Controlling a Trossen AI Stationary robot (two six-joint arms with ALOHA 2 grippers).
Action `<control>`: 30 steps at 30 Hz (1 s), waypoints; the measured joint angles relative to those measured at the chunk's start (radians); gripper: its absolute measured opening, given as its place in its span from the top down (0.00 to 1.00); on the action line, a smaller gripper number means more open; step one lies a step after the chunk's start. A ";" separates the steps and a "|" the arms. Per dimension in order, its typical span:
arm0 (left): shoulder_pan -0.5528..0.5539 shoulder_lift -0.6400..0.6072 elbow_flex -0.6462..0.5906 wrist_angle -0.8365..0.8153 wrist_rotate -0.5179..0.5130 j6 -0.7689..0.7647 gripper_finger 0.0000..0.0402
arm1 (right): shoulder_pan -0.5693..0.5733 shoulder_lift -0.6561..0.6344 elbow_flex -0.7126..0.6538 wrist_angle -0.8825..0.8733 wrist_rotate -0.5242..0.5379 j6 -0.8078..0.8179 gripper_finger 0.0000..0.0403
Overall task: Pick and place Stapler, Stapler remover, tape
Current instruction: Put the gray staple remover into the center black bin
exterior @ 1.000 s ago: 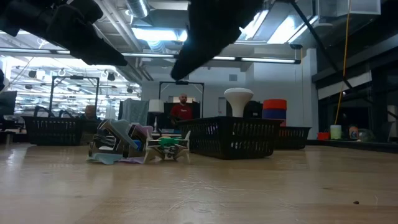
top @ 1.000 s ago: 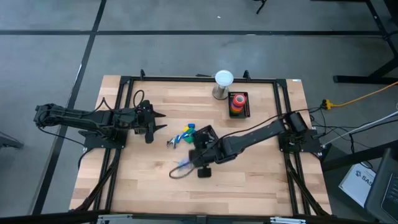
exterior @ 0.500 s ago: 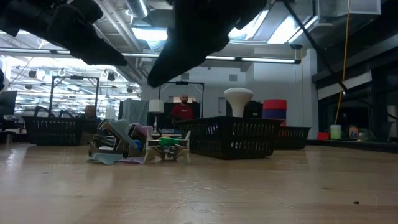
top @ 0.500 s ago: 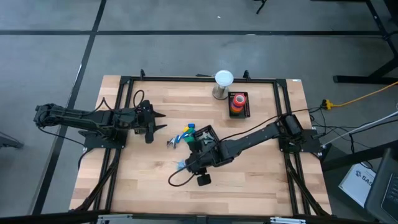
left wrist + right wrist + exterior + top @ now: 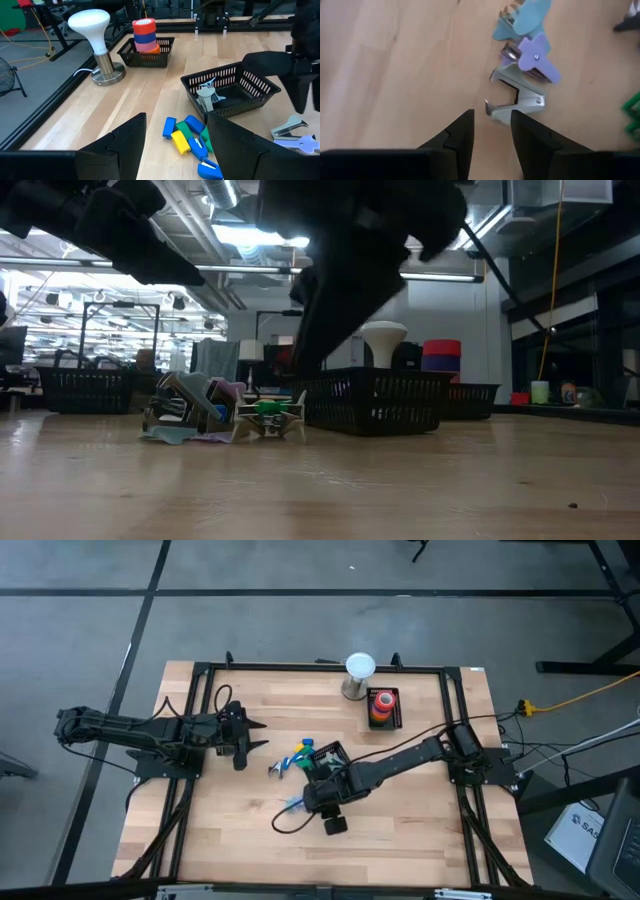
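The high view looks straight down from well above, taking in the whole table (image 5: 240,830) and the floor around it, while the low view sits at tabletop height, looking level across the wood into the room. Each wrist view looks forward past its own dark fingers (image 5: 461,131), the right one close above the tabletop. The high, low and left wrist views share the black basket (image 5: 333,756) near frame centre.
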 joint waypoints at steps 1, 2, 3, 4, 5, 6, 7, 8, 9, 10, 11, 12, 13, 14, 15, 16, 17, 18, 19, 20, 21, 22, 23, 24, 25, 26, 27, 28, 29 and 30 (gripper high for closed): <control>0.000 0.000 0.000 0.000 0.000 0.000 0.48 | -0.002 0.000 0.000 0.003 -0.005 0.054 0.67; 0.000 0.000 0.000 0.000 0.000 0.000 0.48 | -0.004 0.000 0.000 0.003 -0.006 0.120 0.67; 0.000 0.000 0.000 0.000 0.000 0.000 0.48 | -0.007 0.000 0.000 0.004 -0.008 0.182 0.67; 0.000 0.000 0.000 0.000 0.000 0.000 0.48 | -0.010 0.000 0.000 0.005 -0.009 0.238 0.67; 0.000 0.000 0.000 0.000 0.000 0.000 0.48 | -0.014 0.000 0.000 0.007 -0.009 0.288 0.67; 0.000 0.000 0.000 0.000 0.000 0.000 0.48 | -0.018 0.000 0.000 0.005 -0.009 0.335 0.67; 0.000 0.000 0.000 0.000 0.000 0.000 0.48 | -0.022 0.000 0.000 0.001 -0.009 0.383 0.67; 0.000 0.000 0.000 0.000 0.000 0.000 0.48 | -0.026 0.000 0.000 -0.002 -0.009 0.433 0.67; 0.000 0.000 0.000 0.000 0.000 0.000 0.48 | -0.030 0.000 0.000 -0.007 -0.009 0.484 0.67; 0.000 0.000 0.000 0.000 0.000 0.000 0.48 | -0.034 0.000 0.000 -0.014 -0.008 0.534 0.67; 0.000 0.000 0.000 0.000 0.000 0.000 0.48 | -0.037 0.000 0.000 -0.021 -0.008 0.580 0.67; 0.000 0.000 0.000 0.000 0.000 0.000 0.48 | -0.040 0.000 0.000 -0.028 -0.008 0.618 0.67; 0.000 0.000 0.000 0.000 0.000 0.000 0.48 | -0.042 0.000 0.000 -0.032 -0.008 0.646 0.67; 0.000 0.000 0.000 0.000 0.000 0.000 0.48 | -0.042 0.000 0.000 -0.035 -0.008 0.672 0.67; 0.000 0.000 0.000 0.000 0.000 0.000 0.48 | -0.043 0.002 0.000 -0.037 -0.008 0.696 0.67; 0.000 0.000 0.000 0.000 0.000 0.000 0.48 | -0.044 0.006 0.000 -0.037 -0.009 0.717 0.67; 0.000 0.000 0.000 0.000 0.000 0.000 0.48 | -0.044 0.010 0.000 -0.037 -0.010 0.729 0.67; 0.000 0.000 0.000 0.000 0.000 0.000 0.48 | -0.044 0.017 0.000 -0.034 -0.014 0.738 0.67; 0.000 0.000 0.000 0.000 0.000 0.000 0.48 | -0.044 0.025 0.000 -0.026 -0.024 0.743 0.67; 0.000 0.000 0.000 0.000 0.000 0.000 0.48 | -0.044 0.032 0.000 -0.021 -0.039 0.743 0.67; 0.000 0.000 0.000 0.000 0.000 0.000 0.48 | -0.044 0.040 0.000 -0.016 -0.048 0.743 0.67; 0.000 0.000 0.000 0.000 0.000 0.000 0.48 | -0.044 0.048 0.000 -0.004 -0.058 0.743 0.67; 0.000 0.000 0.000 0.000 0.000 0.000 0.48 | -0.044 0.052 0.000 0.004 -0.061 0.745 0.67; 0.000 0.000 0.000 0.000 0.000 0.000 0.48 | -0.043 0.054 0.000 0.004 -0.061 0.745 0.67; 0.000 0.000 0.000 0.000 0.000 0.000 0.48 | -0.043 0.055 0.000 0.006 -0.061 0.745 0.67; 0.000 0.000 0.000 0.000 0.000 0.000 0.48 | -0.043 0.055 0.000 0.007 -0.061 0.744 0.67; 0.000 0.000 0.000 0.000 0.000 0.000 0.48 | -0.043 0.055 0.000 0.007 -0.061 0.744 0.67; 0.000 0.000 0.000 0.000 0.000 0.000 0.48 | -0.044 0.055 0.000 0.007 -0.059 0.743 0.67; 0.000 0.000 0.000 0.000 0.000 0.000 0.48 | -0.044 0.055 0.000 0.007 -0.051 0.741 0.67; 0.000 0.000 0.000 0.000 0.000 0.000 0.48 | -0.044 0.055 0.000 0.007 -0.038 0.739 0.67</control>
